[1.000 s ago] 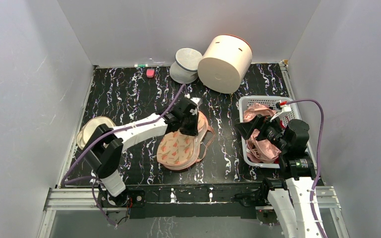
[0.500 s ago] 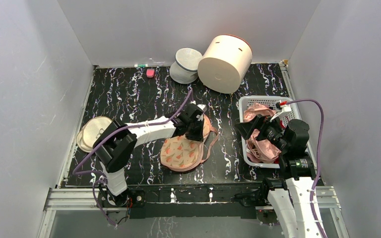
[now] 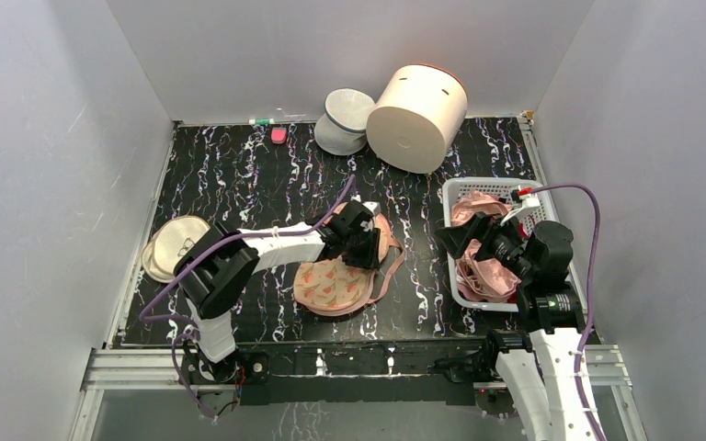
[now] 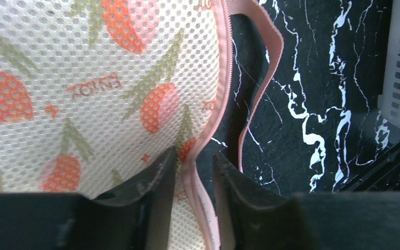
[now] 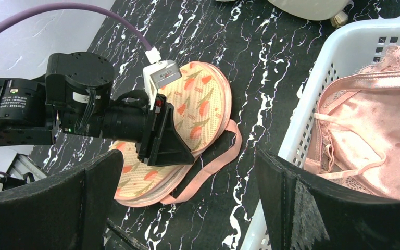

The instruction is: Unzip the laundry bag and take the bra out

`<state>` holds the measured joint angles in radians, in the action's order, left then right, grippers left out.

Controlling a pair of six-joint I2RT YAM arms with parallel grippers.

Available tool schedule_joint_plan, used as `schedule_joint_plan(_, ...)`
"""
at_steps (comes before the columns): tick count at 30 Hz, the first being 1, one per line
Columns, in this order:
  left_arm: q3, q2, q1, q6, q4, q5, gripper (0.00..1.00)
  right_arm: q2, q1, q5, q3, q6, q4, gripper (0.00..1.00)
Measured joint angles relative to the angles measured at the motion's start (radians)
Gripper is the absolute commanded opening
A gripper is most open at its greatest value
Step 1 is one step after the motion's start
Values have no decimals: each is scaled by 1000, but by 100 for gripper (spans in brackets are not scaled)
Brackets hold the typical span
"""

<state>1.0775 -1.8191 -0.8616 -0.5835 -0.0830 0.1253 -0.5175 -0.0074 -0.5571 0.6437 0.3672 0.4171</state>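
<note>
Straddling the pink zip edging (image 4: 222, 67), my left pincer (image 4: 194, 156) has its jaws a narrow gap apart. The edging runs up through that gap. I see no pad pinching it, so I count nothing as held. Left of the jaws lies the laundry bag (image 4: 83, 88), mesh side up, printed with orange tulips. Right of the seam a loose pink band (image 4: 263, 88) loops over the black marbled table (image 4: 317, 78).

- Step in hand, as I judge it: working the zip open along the bag's right side. A dark slit between edging and band is bare table, not an opening in the zip.
- To do it well: close on the edging alone, not the mesh. Draw along the curve of the seam, low to the table, so the flat bag does not drag with me.
- My right pincer (image 5: 187, 159) is spread wide and empty. It could pin the bag if the bag slides.

Views compared:
- Left wrist: the only view of the seam in my jaws. From above, the wrist hides it.
- Top: the bag lies in the near middle of the table, left of the white basket (image 3: 453, 188) and apart from it.
- Right wrist: a shiny salmon garment (image 5: 375, 130) with thin straps lies in that basket.
- No view shows whether anything remains inside the bag.
</note>
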Motion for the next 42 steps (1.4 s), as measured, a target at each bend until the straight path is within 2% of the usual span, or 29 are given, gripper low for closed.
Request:
schedule_joint_plan(4,-12,25,0,10,8,9,64,-4,0,0,0,0,0,98)
schedule_joint_plan(9,-16,117,0,44,29,10,81,-19,0,0,0,0,2,98)
schedule_joint_plan(16,-81,360,63,83,77,19,90,-54,0,0,0,0,3,98)
schedule_joint_plan(23,-180,630,362,102,34,35,98,-138,0,2,2,-3,12,98)
schedule_joint_plan(29,-164,825,496,164,-69,-48,98,-266,21,33,31,-7,43,98)
schedule_joint_plan(32,-124,890,534,185,-99,-108,98,-343,93,92,79,-9,58,98)
schedule_joint_plan(35,-66,934,544,203,-103,-160,98,-434,280,234,185,-10,85,98)
schedule_joint_plan(36,-45,946,544,210,-103,-174,99,-476,386,314,248,-10,104,98)
schedule_joint_plan(40,43,977,544,246,-113,-232,98,-595,647,554,454,-13,148,98)
schedule_joint_plan(42,85,986,544,269,-124,-262,98,-634,731,661,549,-24,169,98)
